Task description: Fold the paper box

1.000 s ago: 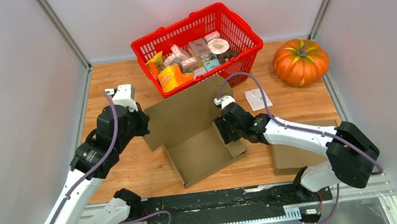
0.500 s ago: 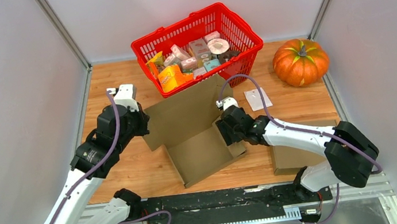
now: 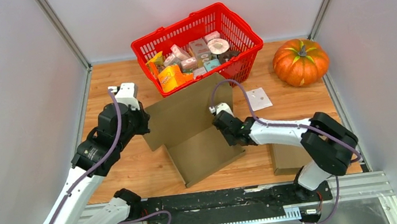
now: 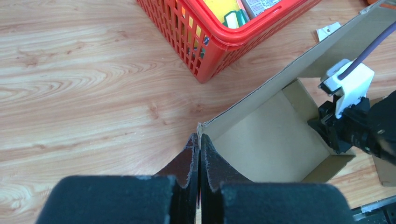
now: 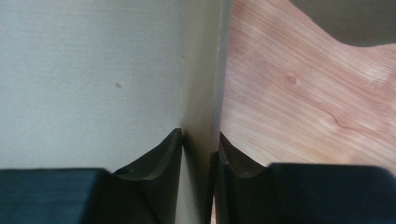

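Leftmost, the left gripper is pinched tight on the paper box, right at the left corner where the tall back flap begins. That box sits open in the middle of the wooden table between the two arms: floor flat, back flap raised and leaning toward the red basket just behind it, a low wall along the near left side. The basket is packed with small packages. On the box's right side, the right gripper is closed narrowly on the right-hand wall — one finger against each face of the cardboard. Farther right, a small white paper slip lies on the wood, a flat cardboard piece sits under the right arm, and a pumpkin rests in the far right corner.
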`<control>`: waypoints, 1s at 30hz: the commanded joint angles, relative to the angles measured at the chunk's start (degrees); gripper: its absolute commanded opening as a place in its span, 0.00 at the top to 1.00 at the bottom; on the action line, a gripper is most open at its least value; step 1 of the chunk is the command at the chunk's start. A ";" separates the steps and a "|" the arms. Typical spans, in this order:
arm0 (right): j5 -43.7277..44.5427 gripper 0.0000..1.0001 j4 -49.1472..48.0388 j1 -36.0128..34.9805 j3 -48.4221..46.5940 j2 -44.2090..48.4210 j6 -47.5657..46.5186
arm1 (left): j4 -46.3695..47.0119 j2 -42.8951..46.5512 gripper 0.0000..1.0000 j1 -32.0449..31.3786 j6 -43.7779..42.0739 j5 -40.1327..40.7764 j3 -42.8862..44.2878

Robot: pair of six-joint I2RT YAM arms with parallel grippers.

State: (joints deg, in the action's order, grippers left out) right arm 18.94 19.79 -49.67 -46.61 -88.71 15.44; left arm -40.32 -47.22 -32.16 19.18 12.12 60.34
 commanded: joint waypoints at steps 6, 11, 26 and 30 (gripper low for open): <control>26.42 1.00 12.99 -9.92 -12.19 -16.05 12.07 | -1.52 0.11 1.00 -0.18 -0.63 -2.10 0.84; 22.29 0.98 11.41 -10.18 -11.84 -11.50 9.88 | -2.40 0.46 1.00 -0.09 -1.42 -0.79 0.92; 1.22 0.00 14.94 15.08 -0.68 36.23 12.41 | -3.63 1.08 1.00 -0.09 -2.83 0.89 0.40; -12.94 0.00 8.33 32.86 -1.98 27.34 8.83 | -3.89 0.99 1.00 -0.18 -2.83 0.19 0.57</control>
State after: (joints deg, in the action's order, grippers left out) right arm 21.32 33.56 -27.86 -47.72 -52.10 25.65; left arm -41.60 -46.24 -32.16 17.52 13.54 60.38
